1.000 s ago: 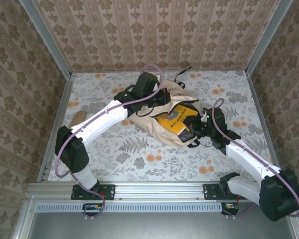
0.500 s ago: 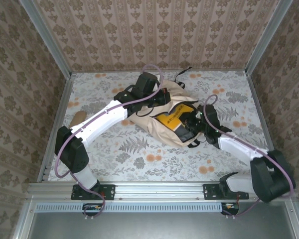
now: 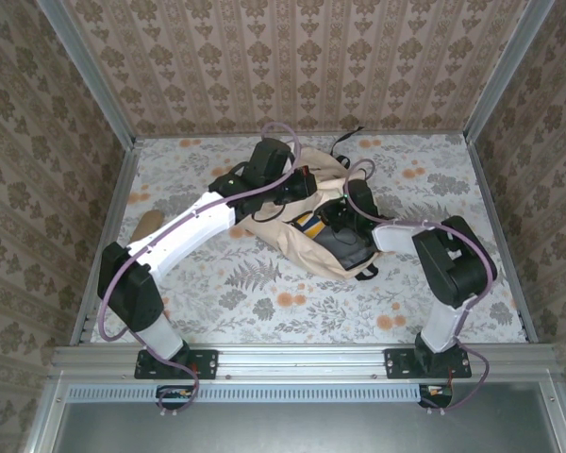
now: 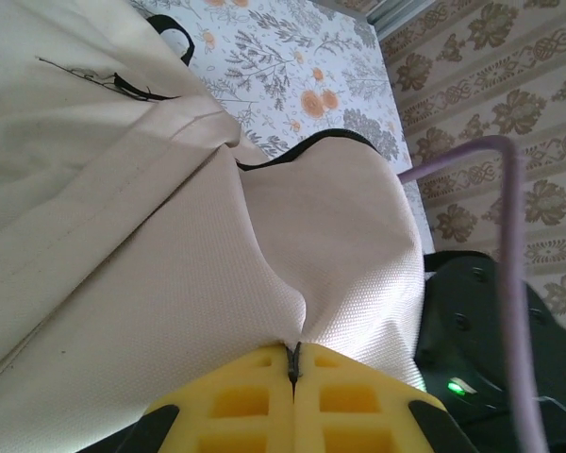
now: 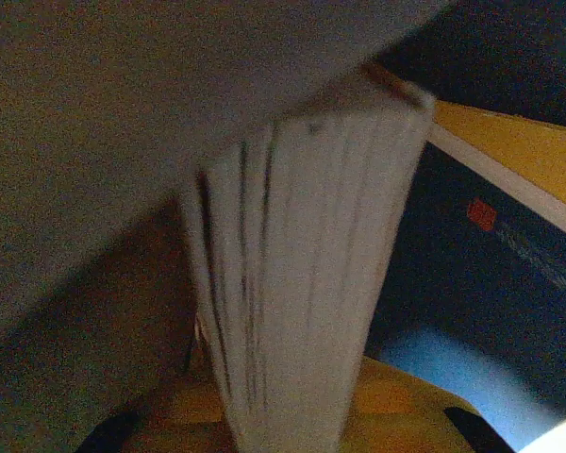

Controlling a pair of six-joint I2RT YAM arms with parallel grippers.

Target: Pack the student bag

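as left gripper pinches bag, right gripper seemingly holds book.

R hand pushed yellow book deeper into student bag; book mostly hidden now

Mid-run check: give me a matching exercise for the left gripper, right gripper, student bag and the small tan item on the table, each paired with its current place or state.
Things:
1. left gripper
2. right gripper
3. student bag
4. small tan item

Places or states:
A. lies by itself near the left edge of the table
B. clamped on the page edge of a book, in a dark interior
C. shut on beige fabric
D. lies mid-table, with both arms reaching to it

Pairs: 1-C, 2-B, 3-D, 4-A
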